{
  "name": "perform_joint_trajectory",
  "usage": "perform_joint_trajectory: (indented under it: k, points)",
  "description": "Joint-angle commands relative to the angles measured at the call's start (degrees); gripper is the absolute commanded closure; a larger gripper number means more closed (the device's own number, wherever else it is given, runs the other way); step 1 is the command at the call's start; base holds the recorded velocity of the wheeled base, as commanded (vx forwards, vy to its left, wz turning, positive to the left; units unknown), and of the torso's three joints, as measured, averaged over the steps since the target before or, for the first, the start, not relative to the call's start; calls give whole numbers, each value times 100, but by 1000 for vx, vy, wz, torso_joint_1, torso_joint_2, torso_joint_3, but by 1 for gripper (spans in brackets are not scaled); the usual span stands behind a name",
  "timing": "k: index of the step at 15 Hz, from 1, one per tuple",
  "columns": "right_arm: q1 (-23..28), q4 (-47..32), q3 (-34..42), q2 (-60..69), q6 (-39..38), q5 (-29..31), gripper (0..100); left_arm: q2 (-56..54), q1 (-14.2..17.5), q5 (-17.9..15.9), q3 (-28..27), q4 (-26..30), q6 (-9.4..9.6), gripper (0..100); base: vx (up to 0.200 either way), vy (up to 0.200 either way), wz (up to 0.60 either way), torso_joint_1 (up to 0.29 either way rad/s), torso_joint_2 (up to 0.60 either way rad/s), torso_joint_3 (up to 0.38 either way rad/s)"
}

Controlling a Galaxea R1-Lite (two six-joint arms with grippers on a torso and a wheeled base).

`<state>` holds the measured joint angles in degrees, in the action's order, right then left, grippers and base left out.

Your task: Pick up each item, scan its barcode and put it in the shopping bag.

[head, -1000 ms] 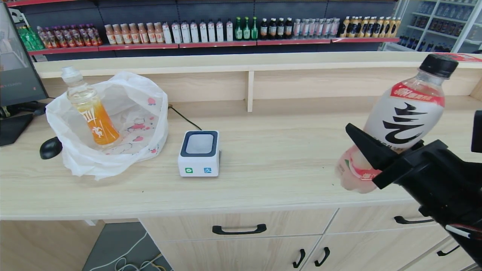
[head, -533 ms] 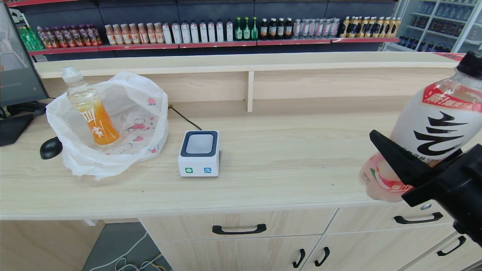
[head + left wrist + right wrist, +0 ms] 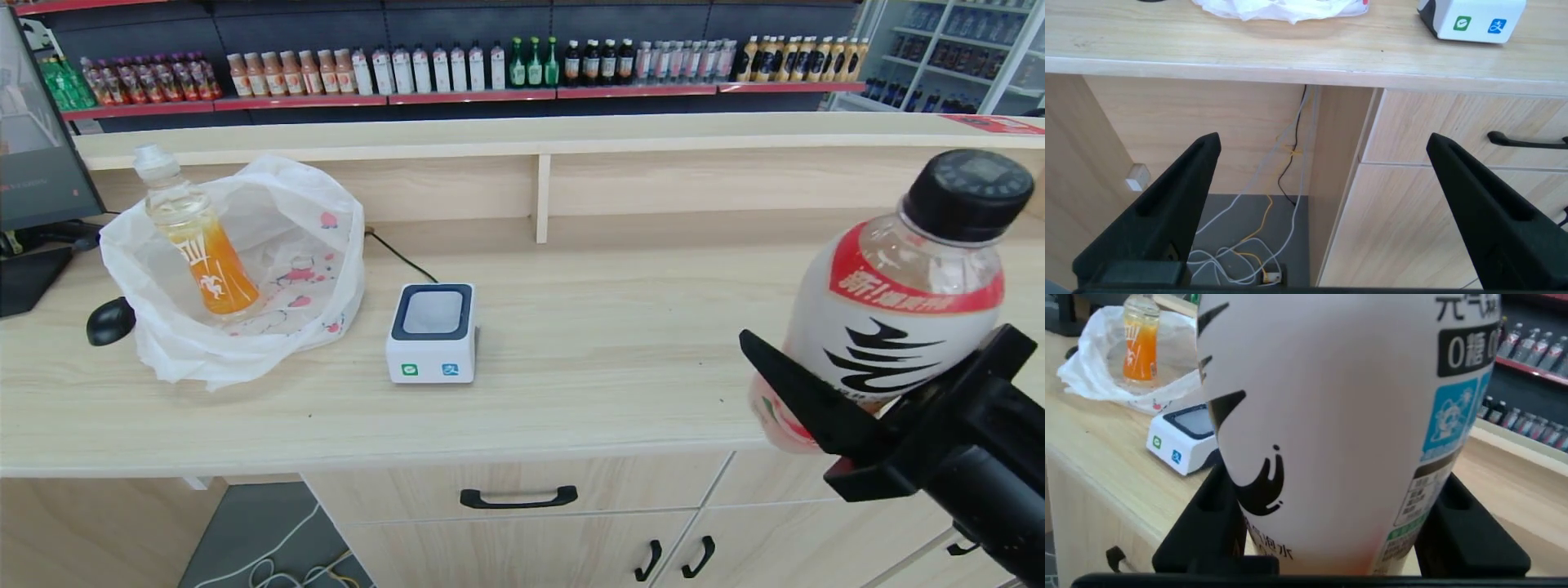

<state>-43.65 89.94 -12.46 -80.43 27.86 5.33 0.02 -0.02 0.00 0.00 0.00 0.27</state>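
Swung back inward and straightened, the right gripper (image 3: 882,371) clamps the black-capped bottle (image 3: 902,302) by its lower body, raised by the counter's (image 3: 612,367) near edge, well right of the scanner (image 3: 431,331) and shopping bag (image 3: 245,343), while the left gripper (image 3: 1323,151) hangs wide open, empty, just off that edge

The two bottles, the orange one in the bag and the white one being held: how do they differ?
The orange bottle has a pale cap and orange drink; the white bottle has a black cap and a white label. The orange bottle stands tilted in the shopping bag; the white bottle is gripped by the right fingers. Both are capped plastic drink bottles.
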Motion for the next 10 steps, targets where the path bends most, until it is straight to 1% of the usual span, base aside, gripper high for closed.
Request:
perform_joint_trajectory:
  k: [1,4,7,9,10]
  points:
    - [-636,6,-55,-508,308,39,100,-2,2,0,0,0,0,0,0,0,0,0,0,0]
    - [-732,6,-196,-754,642,-14,100,-2,2,0,0,0,0,0,0,0,0,0,0,0]
    - [-1260,6,-134,-921,1196,-58,100,-2,2,0,0,0,0,0,0,0,0,0,0,0]
    - [-1268,6,-125,-886,1530,-559,100,-2,-6,0,0,0,0,0,0,0,0,0,0,0]
    - [-1260,6,-143,-878,1565,-594,100,-2,2,0,0,0,0,0,0,0,0,0,0,0]
